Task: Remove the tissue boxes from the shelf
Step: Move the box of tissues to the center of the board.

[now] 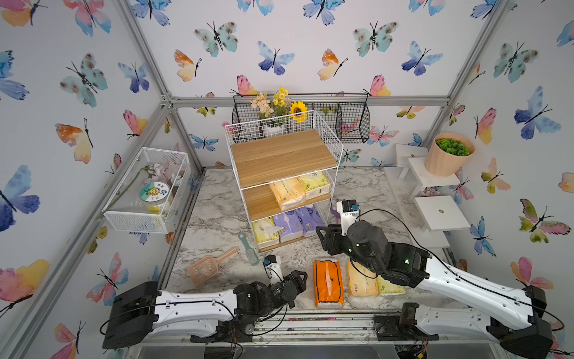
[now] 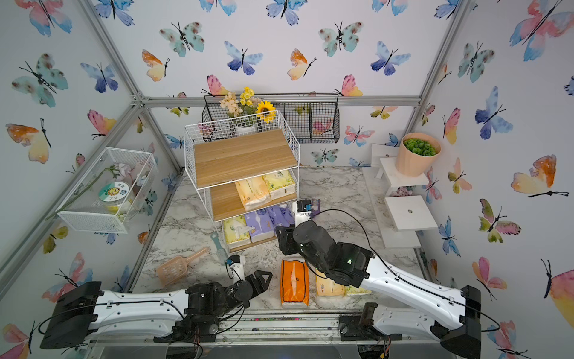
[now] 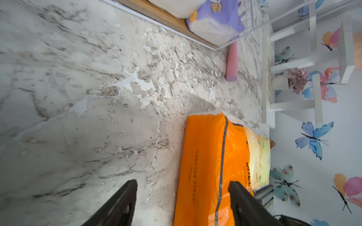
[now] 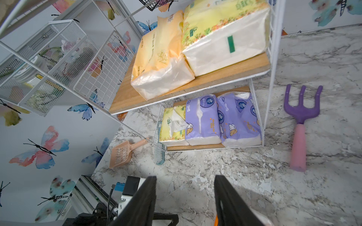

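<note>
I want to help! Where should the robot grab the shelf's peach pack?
Probably pinch the peach pack at its front end, top and bottom, from the open front of the shelf: it sits at the board's edge; its neighbour hugs one side.

Staged robot test booth: aluminium frame (image 1: 403, 100), butterfly wallpaper (image 1: 273, 59).

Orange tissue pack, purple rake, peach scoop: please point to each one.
orange tissue pack (image 1: 328, 283): in a top view, middle of its top face.
purple rake (image 4: 301, 113): right wrist view, head below the prongs.
peach scoop (image 1: 203, 271): in a top view, slotted blade.
</note>
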`<state>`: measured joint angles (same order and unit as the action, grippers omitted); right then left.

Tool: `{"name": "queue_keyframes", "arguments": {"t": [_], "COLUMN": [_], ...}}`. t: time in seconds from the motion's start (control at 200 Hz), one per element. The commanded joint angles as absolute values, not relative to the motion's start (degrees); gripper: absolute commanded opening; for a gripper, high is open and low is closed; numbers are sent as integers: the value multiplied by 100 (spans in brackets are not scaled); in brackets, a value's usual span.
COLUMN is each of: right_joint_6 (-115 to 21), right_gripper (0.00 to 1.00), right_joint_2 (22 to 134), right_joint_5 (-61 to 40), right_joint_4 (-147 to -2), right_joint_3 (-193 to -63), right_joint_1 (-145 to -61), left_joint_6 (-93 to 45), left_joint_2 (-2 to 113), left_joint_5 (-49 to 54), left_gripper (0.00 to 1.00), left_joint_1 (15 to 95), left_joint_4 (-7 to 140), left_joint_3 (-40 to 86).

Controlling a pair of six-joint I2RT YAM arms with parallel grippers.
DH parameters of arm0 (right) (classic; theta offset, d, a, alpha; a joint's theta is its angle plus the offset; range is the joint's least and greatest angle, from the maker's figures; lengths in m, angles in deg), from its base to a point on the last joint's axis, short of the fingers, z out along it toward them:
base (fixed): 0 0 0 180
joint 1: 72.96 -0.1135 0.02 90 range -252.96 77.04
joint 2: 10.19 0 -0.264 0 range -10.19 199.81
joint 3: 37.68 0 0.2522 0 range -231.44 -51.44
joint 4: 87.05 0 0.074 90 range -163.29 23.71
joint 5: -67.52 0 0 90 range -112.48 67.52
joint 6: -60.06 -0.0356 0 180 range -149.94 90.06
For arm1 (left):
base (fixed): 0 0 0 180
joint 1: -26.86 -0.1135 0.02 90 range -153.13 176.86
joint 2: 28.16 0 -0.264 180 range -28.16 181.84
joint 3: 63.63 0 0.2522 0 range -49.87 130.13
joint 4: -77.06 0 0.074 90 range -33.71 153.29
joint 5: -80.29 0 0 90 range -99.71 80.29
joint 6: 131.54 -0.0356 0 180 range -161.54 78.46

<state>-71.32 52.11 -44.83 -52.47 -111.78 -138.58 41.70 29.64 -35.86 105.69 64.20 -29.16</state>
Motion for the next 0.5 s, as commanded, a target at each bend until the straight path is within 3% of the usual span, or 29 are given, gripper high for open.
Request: {"name": "queue_keyframes", "arguments": {"t": [0.0,0.125,0.275,0.496], "right_joint_6": [-7146,-7138,-7151,-7176], "right_gripper": [52,52,52,51], "right_joint_2": [5273,5309,5257,5164], "right_joint_5": [-4359,-4301,-4292,-4329], "right_joint_4": [-5167,-5137,-5046,-5000], "right_joint_3": [-11173,-11233,-11231,-11165], "right_joint_1": [-13889,-13887,-13894,-13888], "left_joint_6": [3337,3113,3052,3057], "left_joint_2": [3143,3671,4327,4910], "left_joint_5": [-2616,-2035,-1737,-1751], "left_gripper": [75,72,52,36], "left_joint_1": [10470,10373,10275,10193], "left_joint_4": [7343,8289,8477,8598], "left_joint_3": [-2917,-2978,-2786,-2533]}}
